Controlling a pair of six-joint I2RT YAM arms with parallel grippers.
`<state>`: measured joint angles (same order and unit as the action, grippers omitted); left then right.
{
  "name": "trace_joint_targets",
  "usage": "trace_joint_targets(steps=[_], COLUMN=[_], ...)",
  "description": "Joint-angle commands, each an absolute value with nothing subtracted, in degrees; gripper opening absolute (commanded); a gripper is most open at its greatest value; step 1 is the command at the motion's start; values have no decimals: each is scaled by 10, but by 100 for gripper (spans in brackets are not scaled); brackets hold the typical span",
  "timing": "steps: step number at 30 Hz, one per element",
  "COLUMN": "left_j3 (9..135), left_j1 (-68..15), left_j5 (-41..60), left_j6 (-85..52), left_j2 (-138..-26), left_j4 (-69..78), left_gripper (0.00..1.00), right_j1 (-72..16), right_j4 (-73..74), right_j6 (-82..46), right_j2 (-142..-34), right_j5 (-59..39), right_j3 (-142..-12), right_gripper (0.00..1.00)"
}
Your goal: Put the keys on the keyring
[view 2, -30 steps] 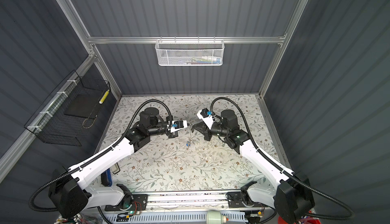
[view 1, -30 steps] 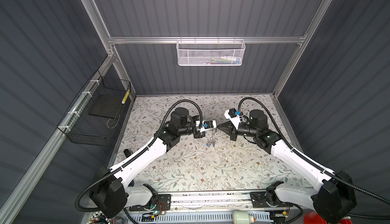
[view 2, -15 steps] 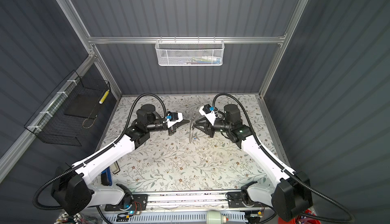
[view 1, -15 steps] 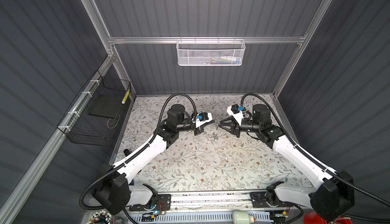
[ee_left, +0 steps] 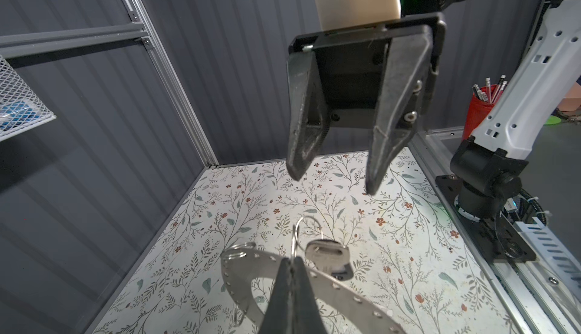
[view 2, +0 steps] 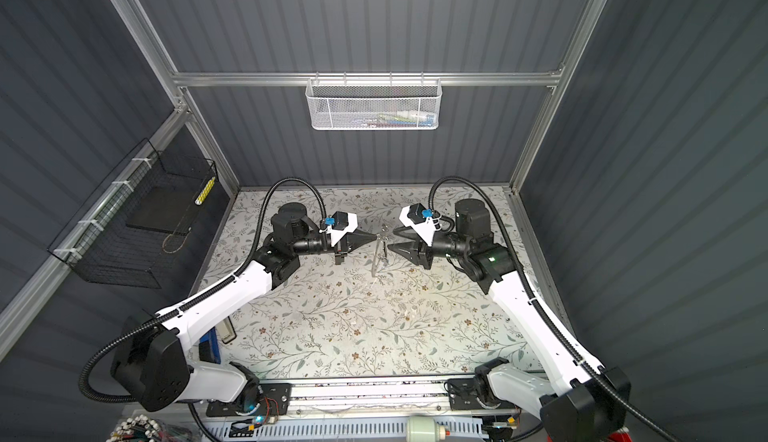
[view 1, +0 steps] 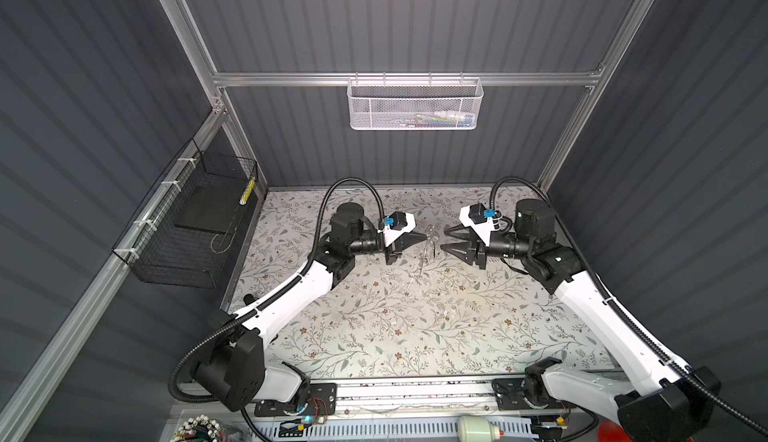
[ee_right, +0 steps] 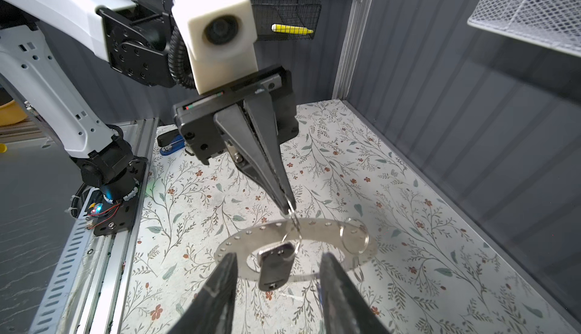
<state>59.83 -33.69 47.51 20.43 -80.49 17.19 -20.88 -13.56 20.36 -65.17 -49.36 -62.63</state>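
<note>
White mesh basket (view 1: 415, 107), black wire basket (view 1: 183, 252), floral mat (view 1: 395, 323).

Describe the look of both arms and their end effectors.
The left arm and right arm have white shells, black joints and black ribbed cable hoses. The left end effector and right end effector each have two black tapered fingers and a cream camera block.

I'm watching both top views looking steeply down from high at the front, far out, sharing the whole table (view 1: 374, 323). Wrist cameras are facing each other close-up: left seeing right gripper (ee_left: 334, 183), right seeing left gripper (ee_right: 288, 208), both sharing the keyring (ee_left: 294, 241).
</note>
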Motion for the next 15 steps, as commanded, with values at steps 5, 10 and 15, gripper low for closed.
trace_joint_targets(steps=[5, 10, 15], left_j3=[622, 629, 633], left_j1=[-335, -335, -335], left_j5=[495, 502, 527], left_j6=[217, 226, 223], left_j2=[-797, -795, -797], left_j4=[161, 148, 145], left_gripper=[0, 0, 0], right_j1=[-215, -228, -232], right_j4=[-129, -171, -197], right_j6=[178, 212, 236], right_j2=[-688, -705, -710], right_j5=[-524, -516, -509], right_j3=[-669, -683, -688], right_gripper=[42, 40, 34])
